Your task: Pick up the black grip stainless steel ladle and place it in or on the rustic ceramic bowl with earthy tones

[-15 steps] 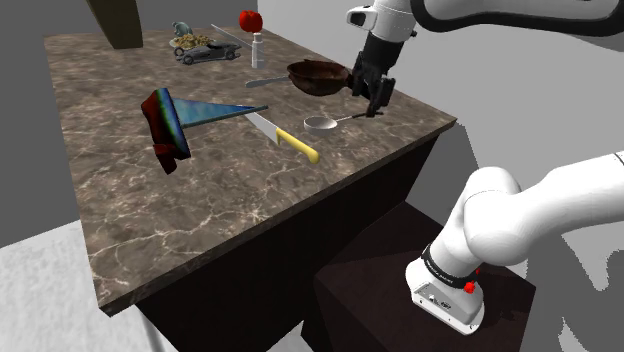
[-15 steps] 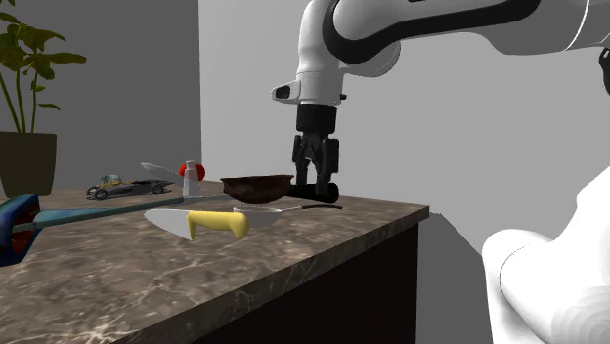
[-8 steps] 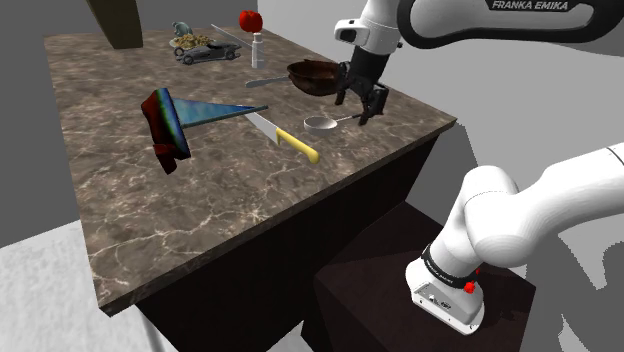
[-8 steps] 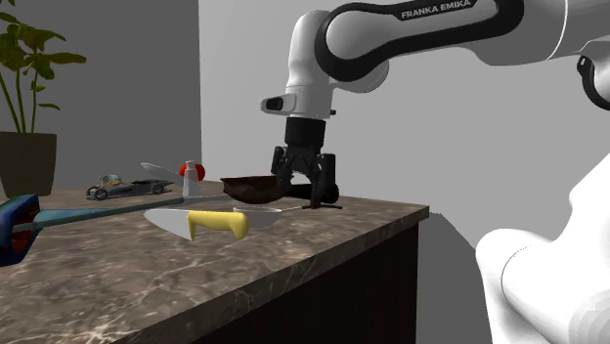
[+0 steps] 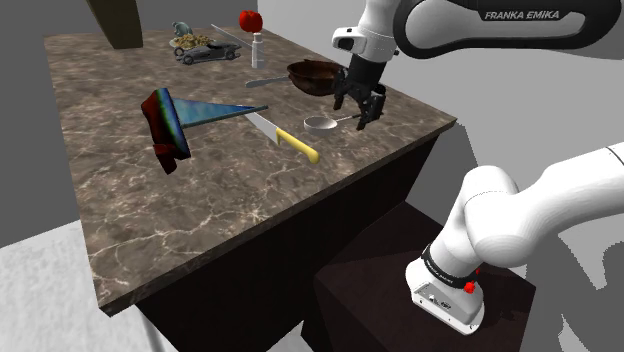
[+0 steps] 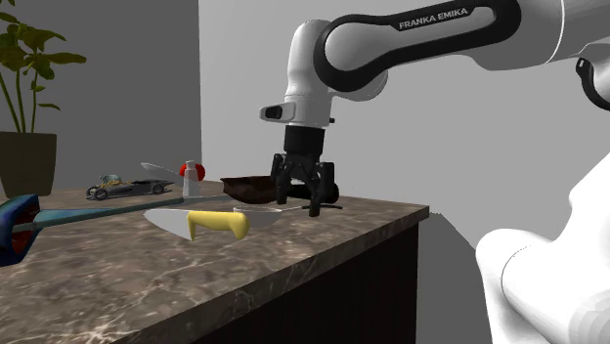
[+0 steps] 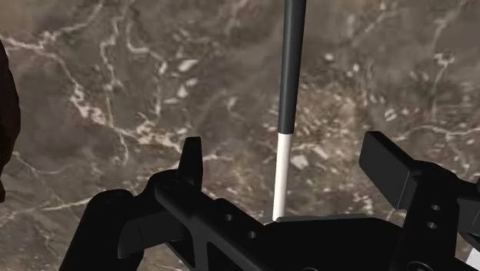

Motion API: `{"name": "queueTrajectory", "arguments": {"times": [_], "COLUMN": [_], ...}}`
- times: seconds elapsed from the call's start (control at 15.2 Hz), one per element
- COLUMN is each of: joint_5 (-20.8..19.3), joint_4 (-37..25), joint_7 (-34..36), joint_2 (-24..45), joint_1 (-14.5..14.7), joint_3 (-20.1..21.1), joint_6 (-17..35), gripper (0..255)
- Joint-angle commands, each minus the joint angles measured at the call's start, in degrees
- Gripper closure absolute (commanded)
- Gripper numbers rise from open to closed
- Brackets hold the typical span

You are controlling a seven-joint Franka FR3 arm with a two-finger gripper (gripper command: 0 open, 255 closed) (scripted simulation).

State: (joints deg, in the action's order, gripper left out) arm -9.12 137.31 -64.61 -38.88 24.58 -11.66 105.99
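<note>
Counter [image 5: 200,205] is a dark brown stone slab, polished, with pale veins running through it; the veining reads plainly in the wrist view [image 7: 115,92]. The ladle [image 5: 320,124] lies flat on it near the corner at the shoulder view's right. It has a shallow round pale-metal cup and a thin straight handle that points away from the cup toward the counter's edge. In the wrist view the ladle [image 7: 289,69] shows a light, smooth shaft that gives way to a matte black cylindrical grip. The gripper [image 5: 352,114] is low over that handle, pointing down. Its black fingers [image 7: 192,158] stand well apart, one on each side of the shaft, neither touching it, nothing clasped. Seen from the second exterior view, the gripper [image 6: 295,203] has its tips just above the stone, and the ladle [image 6: 330,206] handle pokes out beyond them. The bowl [image 5: 315,75] sits just behind the ladle, close to the gripper. It is wide, shallow and dark reddish-brown with an uneven rim, and in the second exterior view the bowl [image 6: 249,186] looks low and flared. A knife [image 5: 285,137] with a yellow handle and a flat grey blade lies near the ladle's cup, toward the counter's middle. A small grey toy car [image 5: 205,52] sits at the far edge.
</note>
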Motion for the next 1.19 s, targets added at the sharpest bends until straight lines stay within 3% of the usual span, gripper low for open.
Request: {"name": "queueTrajectory", "arguments": {"times": [0.0,0.07,0.66,1.12], "joint_5": [0.00,0.00,0.00,0.53], "joint_4": [0.00,0.00,0.01,-5.80], "joint_7": [0.00,0.00,0.00,-0.28], "joint_2": [0.00,0.00,0.00,0.65], "joint_1": [0.00,0.00,0.00,0.27], "joint_3": [0.00,0.00,0.00,0.49], "joint_6": [0.00,0.00,0.01,-5.15], "gripper": [0,255,255,255]}}
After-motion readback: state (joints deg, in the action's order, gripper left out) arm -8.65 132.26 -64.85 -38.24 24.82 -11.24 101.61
